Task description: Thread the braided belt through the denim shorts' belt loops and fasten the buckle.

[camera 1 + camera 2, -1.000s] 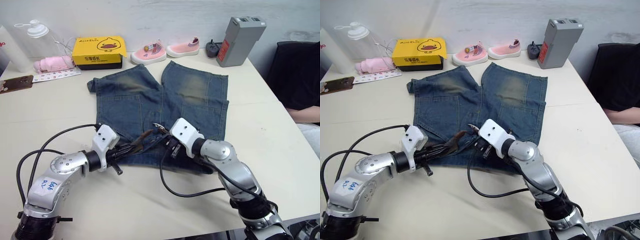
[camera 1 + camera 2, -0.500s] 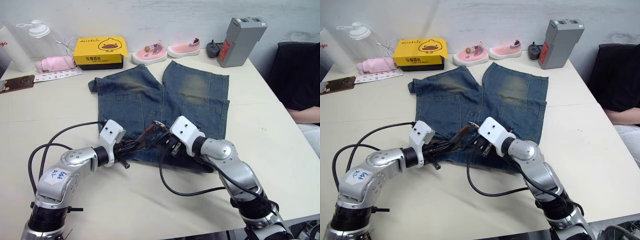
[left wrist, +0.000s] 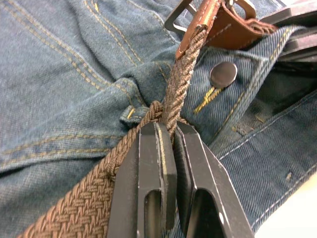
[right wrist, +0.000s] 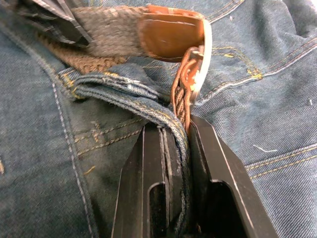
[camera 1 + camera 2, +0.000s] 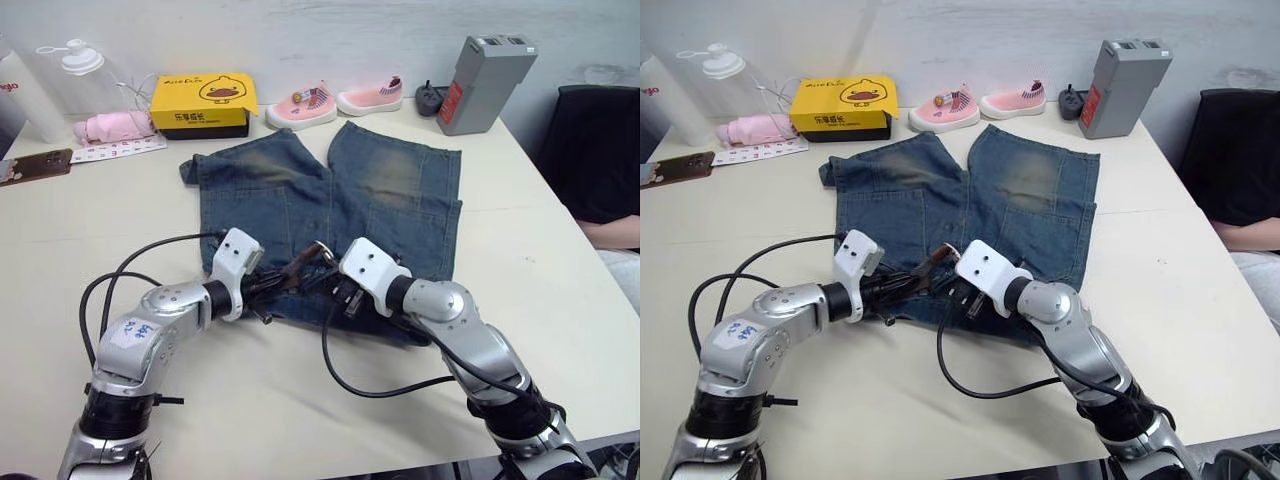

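In the left eye view, the denim shorts [image 5: 330, 215] lie flat on a pale, smooth table [image 5: 560, 260], waistband at the near edge and legs pointing away, each leg bearing a faded yellowish patch. The left gripper [image 5: 268, 290] and right gripper [image 5: 328, 285] meet at the middle of the waistband, where a short stretch of the braided belt [image 5: 298, 268] rises between them. Along the far edge of the table sit a yellow box with a duck face [image 5: 201, 103], a pair of small pink shoes [image 5: 335, 103], a grey rectangular battery pack [image 5: 480, 83], a pink rolled cloth [image 5: 111, 127] and a clear bottle [image 5: 62, 80]. A phone [image 5: 35, 166] lies at the far left.

In the left wrist view, the two flat black fingers [image 3: 157, 168] press together on the belt's rope-like brown weave, which passes up beside a round metal rivet button [image 3: 223, 74] to a tan leather end and the buckle [image 3: 184, 12], a thin metal frame. A short belt loop [image 3: 141, 106] with yellow stitching sits just by the strap.

In the right wrist view, the black fingers [image 4: 151, 188] pinch a thick folded edge of denim waistband together with a narrow strip of the belt; just beyond lies smooth tan leather against the metal frame, with coarse weave behind it.
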Controlling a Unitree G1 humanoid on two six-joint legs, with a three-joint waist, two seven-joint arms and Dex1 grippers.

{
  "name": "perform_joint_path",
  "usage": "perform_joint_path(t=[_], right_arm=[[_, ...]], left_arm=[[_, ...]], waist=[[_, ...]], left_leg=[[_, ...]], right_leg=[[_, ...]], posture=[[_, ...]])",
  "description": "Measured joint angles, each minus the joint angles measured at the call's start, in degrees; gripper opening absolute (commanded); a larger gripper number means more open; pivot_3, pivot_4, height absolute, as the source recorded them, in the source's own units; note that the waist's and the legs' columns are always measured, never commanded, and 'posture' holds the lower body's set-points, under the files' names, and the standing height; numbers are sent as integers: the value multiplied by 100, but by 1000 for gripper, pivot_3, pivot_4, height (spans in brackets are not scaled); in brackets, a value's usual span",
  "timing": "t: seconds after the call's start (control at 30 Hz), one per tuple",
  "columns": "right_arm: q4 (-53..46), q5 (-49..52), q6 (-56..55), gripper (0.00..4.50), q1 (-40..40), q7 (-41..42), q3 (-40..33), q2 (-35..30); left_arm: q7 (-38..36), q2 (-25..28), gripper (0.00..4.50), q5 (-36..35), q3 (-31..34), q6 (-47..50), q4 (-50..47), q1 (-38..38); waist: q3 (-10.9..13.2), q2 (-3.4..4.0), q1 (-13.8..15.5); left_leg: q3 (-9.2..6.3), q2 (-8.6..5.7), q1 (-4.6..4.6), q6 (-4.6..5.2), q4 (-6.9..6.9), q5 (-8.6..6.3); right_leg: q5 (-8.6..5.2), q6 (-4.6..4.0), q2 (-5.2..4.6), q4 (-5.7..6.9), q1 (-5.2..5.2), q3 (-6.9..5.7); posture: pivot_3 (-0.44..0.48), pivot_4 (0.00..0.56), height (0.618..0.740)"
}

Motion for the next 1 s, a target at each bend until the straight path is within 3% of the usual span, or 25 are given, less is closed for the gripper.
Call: perform_joint_path(t=[0.27, 0.57, 1.0], right_arm=[[0, -2, -18, 37, -29, 46, 22, -129], [0, 403, 424, 37, -28, -134, -422, 392], [0, 854, 670, 37, -28, -272, -698, 464]], left_arm=[[-81, -56, 0, 123, -166, -103, 206, -204], [-114, 148, 0, 161, -120, -146, -42, 56], [80, 184, 0, 216, -171, 30, -224, 124]], waist=[[0, 0, 3], [0, 0, -48], [0, 0, -50]], left_leg=[[0, 0, 0, 0, 0, 0], [0, 5, 0, 0, -3, 0], [-1, 5, 0, 0, -7, 0]], right_leg=[[0, 0, 0, -1, 0, -1], [0, 0, 3, -2, -3, 1], [0, 0, 3, -4, -4, 2]], posture=[[0, 150, 698], [0, 150, 698], [0, 150, 698]])
